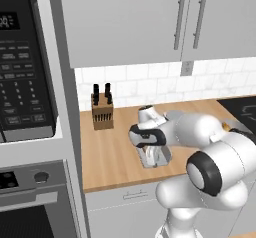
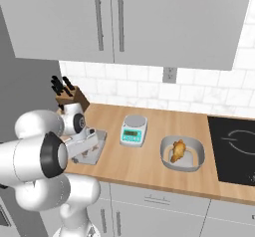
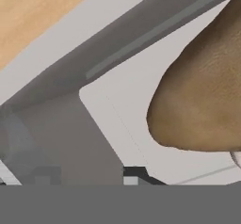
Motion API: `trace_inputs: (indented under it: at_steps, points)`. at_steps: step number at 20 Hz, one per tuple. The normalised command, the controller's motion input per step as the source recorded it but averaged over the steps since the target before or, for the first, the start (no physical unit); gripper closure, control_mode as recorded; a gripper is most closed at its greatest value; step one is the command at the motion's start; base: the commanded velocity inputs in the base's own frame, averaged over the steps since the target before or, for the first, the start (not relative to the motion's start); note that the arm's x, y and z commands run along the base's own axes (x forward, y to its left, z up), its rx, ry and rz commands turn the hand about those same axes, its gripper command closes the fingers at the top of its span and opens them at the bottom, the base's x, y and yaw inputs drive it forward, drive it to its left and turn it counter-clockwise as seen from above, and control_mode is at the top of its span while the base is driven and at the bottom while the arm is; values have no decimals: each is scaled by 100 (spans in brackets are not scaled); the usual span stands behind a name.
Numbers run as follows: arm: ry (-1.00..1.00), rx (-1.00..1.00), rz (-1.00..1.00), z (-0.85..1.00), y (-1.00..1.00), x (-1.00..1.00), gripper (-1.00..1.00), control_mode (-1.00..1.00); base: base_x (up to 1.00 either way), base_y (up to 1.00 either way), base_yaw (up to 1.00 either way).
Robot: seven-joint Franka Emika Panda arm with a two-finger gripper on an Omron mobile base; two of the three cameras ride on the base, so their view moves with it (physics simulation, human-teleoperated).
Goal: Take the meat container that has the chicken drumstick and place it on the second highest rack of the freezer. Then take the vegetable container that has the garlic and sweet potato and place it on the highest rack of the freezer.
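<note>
– Gripper: where is it now?

– The gripper (image 1: 152, 152) is low, a little right of the middle of the left base view. It reaches down into the rectangular tray (image 1: 163, 161), which stands on the wooden counter (image 1: 110, 157), near its front edge.

– What lies in that tray?

– The hand view shows the sweet potato (image 3: 202, 91), a tan-brown piece, on the right side of the frame. It lies on the pale floor of the tray. A grey wall of the tray runs from the lower left to the upper right, and the wood of the counter shows in the upper left corner.

– Are the fingers clenched on something?

– I cannot tell. One dark finger tip (image 3: 135, 173) shows at the bottom, close to the grey wall. Whether it presses on it, the pictures do not say.

– And the meat?

– The round container (image 2: 195, 146) stands right of centre in the right base view, well apart from the tray. The chicken drumstick (image 2: 178, 150) lies inside it.

– What else is on the counter?

– The kitchen scale (image 2: 133, 130) stands between the two containers. The knife block (image 1: 102, 109) stands by the tiled wall, at the left. The dark cooktop (image 2: 234, 149) is at the right edge.
</note>
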Motion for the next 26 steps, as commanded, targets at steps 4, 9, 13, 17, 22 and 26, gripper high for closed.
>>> trace_inputs:
  at_steps: [4,9,13,17,22,26]
  points:
    - [-13,0,0,31,0,-56,100,-100,0,0,0]
    - [-20,0,0,95,0,-70,100,-100,0,0,0]
    - [-18,0,0,100,0,-52,100,-100,0,0,0]
    - [-24,0,0,100,0,-61,100,-100,0,0,0]
    - [-21,0,0,100,0,-49,100,-100,0,0,0]
    - [-7,0,0,100,1,-44,100,-100,0,0,0]
